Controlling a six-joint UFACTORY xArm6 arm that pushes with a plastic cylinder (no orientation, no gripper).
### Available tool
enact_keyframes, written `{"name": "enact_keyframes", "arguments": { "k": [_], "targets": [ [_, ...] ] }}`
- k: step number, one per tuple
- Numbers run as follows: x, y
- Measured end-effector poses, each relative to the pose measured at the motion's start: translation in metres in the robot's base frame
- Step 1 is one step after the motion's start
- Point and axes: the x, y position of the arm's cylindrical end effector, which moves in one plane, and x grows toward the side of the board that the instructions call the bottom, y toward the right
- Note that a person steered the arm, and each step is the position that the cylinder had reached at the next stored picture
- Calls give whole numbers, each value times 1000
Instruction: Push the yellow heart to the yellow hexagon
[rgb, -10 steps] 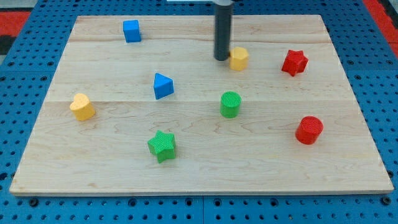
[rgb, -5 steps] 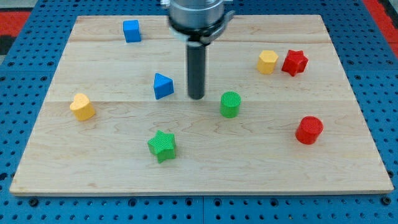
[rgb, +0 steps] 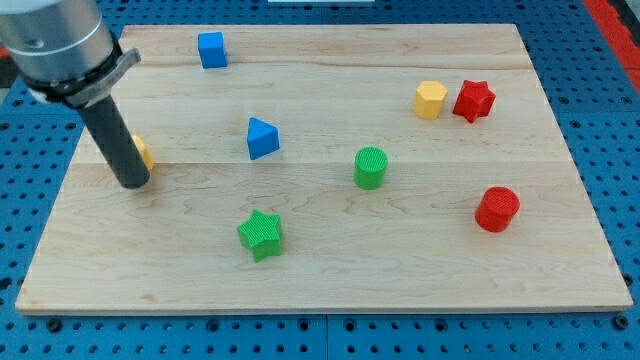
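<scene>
The yellow heart (rgb: 143, 152) lies near the board's left edge and is mostly hidden behind my rod; only a sliver shows at the rod's right. My tip (rgb: 133, 183) rests on the board directly in front of the heart, at its lower left. The yellow hexagon (rgb: 430, 100) sits far off at the view's upper right, right beside the red star (rgb: 473, 100).
A blue cube (rgb: 211, 49) is at the top left, a blue triangle (rgb: 262, 138) left of centre, a green cylinder (rgb: 370, 167) at the centre, a green star (rgb: 261, 234) toward the bottom, and a red cylinder (rgb: 496, 209) at the right. The wooden board (rgb: 320, 280) lies on a blue pegboard.
My rod has swept from beside the yellow hexagon, across the centre, to the yellow heart at the left. The hexagon was shoved right next to the red star, then stayed put.
</scene>
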Motion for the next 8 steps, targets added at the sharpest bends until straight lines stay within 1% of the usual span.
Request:
{"name": "enact_keyframes", "arguments": {
  "k": [1, 2, 3, 4, 5, 6, 7, 8],
  "targets": [
    [-21, 0],
    [-20, -32],
    [-31, -37],
    [-57, 1],
    [-83, 11],
    [-86, -2],
    [-100, 8],
    [-123, 33]
  ]
}}
